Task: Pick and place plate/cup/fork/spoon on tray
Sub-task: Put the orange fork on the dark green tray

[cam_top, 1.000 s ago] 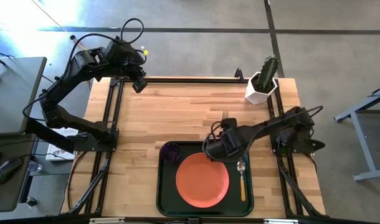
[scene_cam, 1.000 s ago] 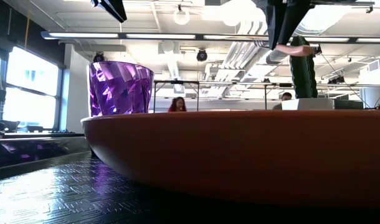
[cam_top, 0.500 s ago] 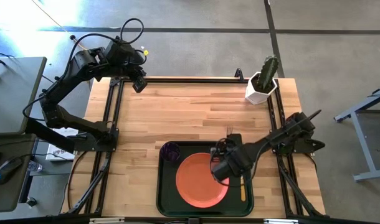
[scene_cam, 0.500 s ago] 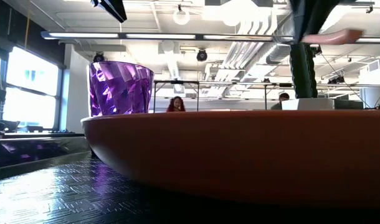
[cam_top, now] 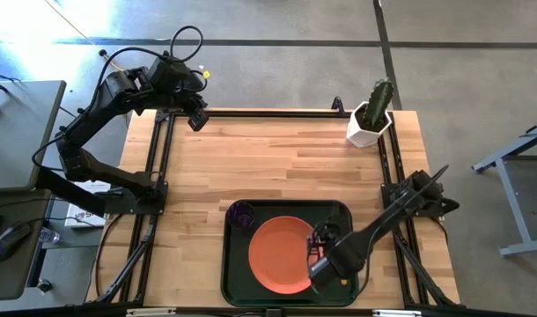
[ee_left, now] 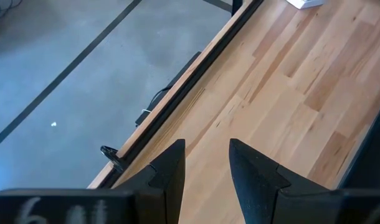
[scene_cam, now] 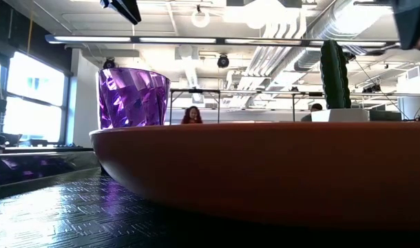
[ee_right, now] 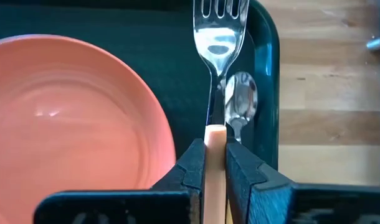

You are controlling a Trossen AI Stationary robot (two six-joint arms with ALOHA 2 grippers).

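Note:
The dark green tray [cam_top: 236,269] lies at the table's near edge. On it rest the orange plate [cam_top: 282,254] and, in its far left corner, the purple cup [cam_top: 242,214]. My right gripper [cam_top: 326,260] hovers over the tray's right part, just right of the plate, shut on the fork [ee_right: 220,37]. The fork's tines point toward the tray's far right corner [ee_right: 265,37]. The spoon [ee_right: 241,99] lies on the tray right under the fork. My left gripper [cam_top: 196,119] waits open above the table's far left corner. My right gripper pinches the fork's tan handle [ee_right: 215,135] between its two fingers, close to where the handle meets the metal neck. The fingers come from above, pointing steeply down, and lie across the fork. The fork hangs clear above the tray and the spoon.
A white pot with a cactus [cam_top: 371,119] stands at the table's far right corner. Black frame rails [cam_top: 158,167] run along the table's left and right sides. The wooden top [cam_top: 268,158] between the tray and the far edge is bare.
My right gripper has carried the fork from the tray's far edge toward the table's near edge and slightly right, sinking a little. It now stands over the tray's right part beside the plate. It has stayed shut on the fork.

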